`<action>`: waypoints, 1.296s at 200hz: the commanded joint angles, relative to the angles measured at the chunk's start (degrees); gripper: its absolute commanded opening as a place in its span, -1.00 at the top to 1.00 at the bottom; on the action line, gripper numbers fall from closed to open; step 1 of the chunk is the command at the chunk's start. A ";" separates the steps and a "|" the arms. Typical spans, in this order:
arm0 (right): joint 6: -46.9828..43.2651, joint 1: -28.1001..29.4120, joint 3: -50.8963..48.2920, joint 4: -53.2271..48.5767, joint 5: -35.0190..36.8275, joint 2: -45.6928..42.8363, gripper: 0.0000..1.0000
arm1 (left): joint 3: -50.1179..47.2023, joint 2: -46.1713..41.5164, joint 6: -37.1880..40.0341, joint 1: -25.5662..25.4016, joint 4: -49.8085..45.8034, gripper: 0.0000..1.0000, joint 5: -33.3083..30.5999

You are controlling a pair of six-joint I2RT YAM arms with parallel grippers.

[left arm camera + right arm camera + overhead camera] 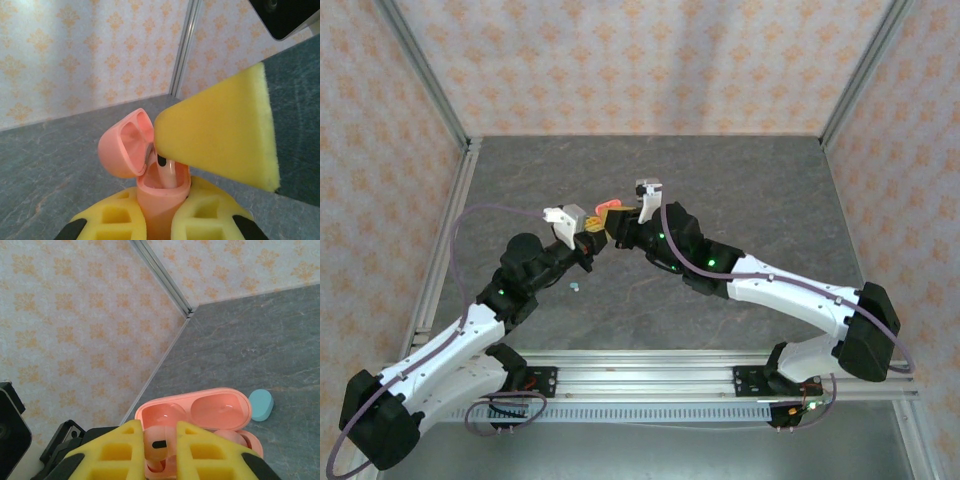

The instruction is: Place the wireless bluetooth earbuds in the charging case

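Observation:
My left gripper [161,207] [587,232] is shut on the body of the salmon charging case [162,197] and holds it upright above the table with its lid [125,145] swung open. My right gripper [160,440] [616,222] is shut on a salmon earbud [160,444], its yellow fingers [220,135] pressing in over the case mouth. The earbud's stem [169,175] reaches down into a socket of the case. Another salmon earbud [227,436] appears seated in the neighbouring socket. A tiny light blue earbud [574,286] lies on the table by the left arm.
A light blue rounded object [261,405] lies on the grey table [740,190] just beyond the case. Patterned walls with metal posts [460,120] enclose the table on three sides. Both arms meet near the table's middle.

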 commanded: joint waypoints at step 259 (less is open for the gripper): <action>0.31 0.62 6.25 -13.55 -2.03 -0.42 0.28 | 2.02 -3.42 0.86 -0.20 3.33 1.00 -1.33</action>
